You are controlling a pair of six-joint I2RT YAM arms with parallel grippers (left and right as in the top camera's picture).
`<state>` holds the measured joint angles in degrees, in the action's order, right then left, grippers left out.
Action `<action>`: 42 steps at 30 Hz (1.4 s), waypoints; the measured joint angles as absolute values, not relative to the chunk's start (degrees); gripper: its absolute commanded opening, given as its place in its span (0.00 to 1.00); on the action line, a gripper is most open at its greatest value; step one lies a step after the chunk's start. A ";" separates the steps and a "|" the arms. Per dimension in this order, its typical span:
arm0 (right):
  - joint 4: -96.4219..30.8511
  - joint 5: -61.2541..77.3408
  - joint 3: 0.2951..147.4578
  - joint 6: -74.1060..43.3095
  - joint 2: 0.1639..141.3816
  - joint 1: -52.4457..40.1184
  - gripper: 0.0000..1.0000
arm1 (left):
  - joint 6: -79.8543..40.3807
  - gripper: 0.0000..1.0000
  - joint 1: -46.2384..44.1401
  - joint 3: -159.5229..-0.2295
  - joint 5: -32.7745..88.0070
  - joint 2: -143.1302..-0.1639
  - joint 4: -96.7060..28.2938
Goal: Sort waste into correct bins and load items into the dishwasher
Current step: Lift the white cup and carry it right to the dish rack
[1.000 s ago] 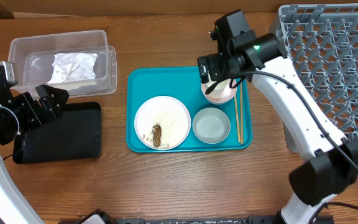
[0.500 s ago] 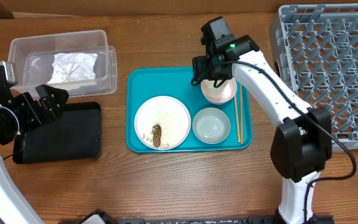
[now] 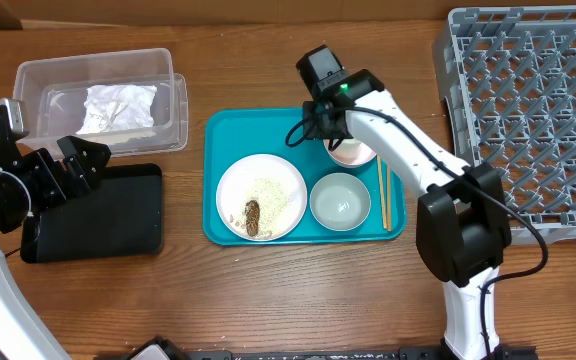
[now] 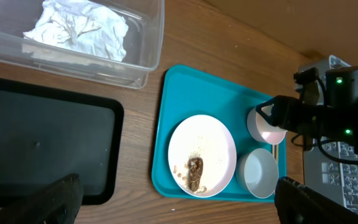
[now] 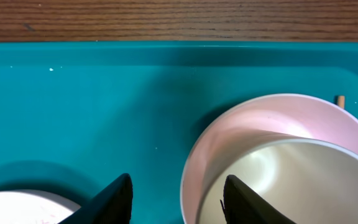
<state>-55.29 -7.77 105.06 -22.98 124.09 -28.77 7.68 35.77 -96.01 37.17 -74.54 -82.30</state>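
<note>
On the near side of the teal tray (image 3: 218, 130): white plate (image 3: 261, 190) with loose rice and a brown lump (image 3: 253, 217), grey-blue bowl (image 3: 340, 200), and chopsticks (image 3: 384, 195) along the right edge. On the far side: white cup in pink bowl (image 5: 260, 118). Only from the right wrist: right claw (image 5: 176, 190) half closed astride the rim, grip impossible to tell, narrower than a second ago and swung leftward. Left of the teal tray: black tray (image 3: 118, 215) below the wide-open left claw (image 3: 83, 165), unchanged. Far left: clear tub (image 3: 98, 65) holding the napkin (image 3: 120, 105). Right: dish rack (image 3: 528, 100).
</note>
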 measured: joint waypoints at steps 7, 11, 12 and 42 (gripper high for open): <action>-56.53 -9.58 105.06 -24.03 124.38 -29.23 0.31 | 7.68 1.00 35.77 -96.01 37.17 -74.54 -82.30; -56.66 -10.00 105.06 -24.80 124.38 -29.26 0.17 | 7.68 1.00 35.77 -96.01 37.17 -74.54 -82.30; -56.95 -10.07 105.06 -24.88 124.38 -29.26 0.16 | 7.68 1.00 35.77 -96.01 37.17 -74.54 -82.32; -86.24 -8.29 145.08 -21.12 124.46 -18.96 0.04 | 7.68 1.00 35.77 -96.01 37.17 -74.54 -82.32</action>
<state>-86.24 -8.29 145.08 -21.12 124.46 -18.96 7.68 35.77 -96.01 37.17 -74.54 -82.32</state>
